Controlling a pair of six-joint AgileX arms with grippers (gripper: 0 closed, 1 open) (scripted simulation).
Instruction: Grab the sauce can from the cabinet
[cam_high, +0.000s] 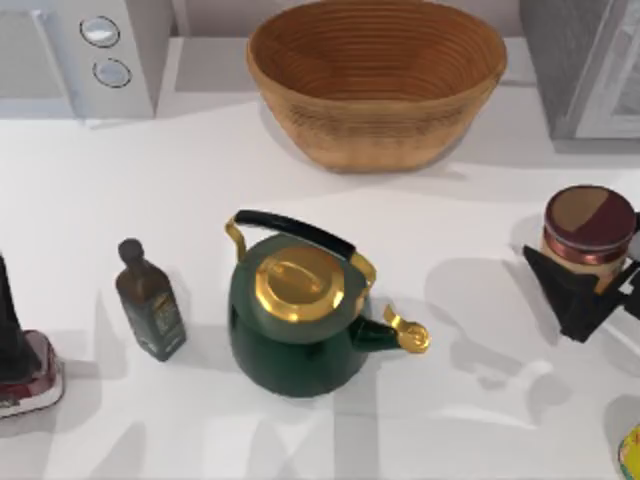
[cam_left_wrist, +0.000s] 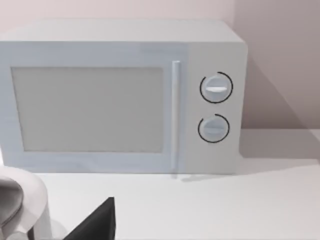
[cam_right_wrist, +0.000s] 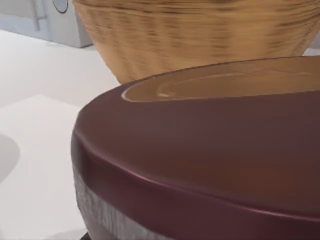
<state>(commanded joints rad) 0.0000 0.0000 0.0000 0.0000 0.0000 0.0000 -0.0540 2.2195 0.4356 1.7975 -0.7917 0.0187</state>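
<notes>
One wicker basket (cam_high: 376, 78) sits at the top centre of the white table (cam_high: 200, 200), with one microwave (cam_high: 85, 55) in the upper left corner and a grey cabinet (cam_high: 580, 65) in the upper right. One green kettle (cam_high: 295, 320) with a gold lid stands at centre, and one dark square bottle (cam_high: 150, 300) stands just left of it (well apart from the basket). Bare table lies between kettle and basket. One sauce can (cam_high: 590, 225) is at the right edge, clamped in the right gripper (cam_high: 585, 275), which reaches in from the right. The left gripper (cam_high: 15, 330) sits at the lower left edge; whether it is open I cannot tell.
</notes>
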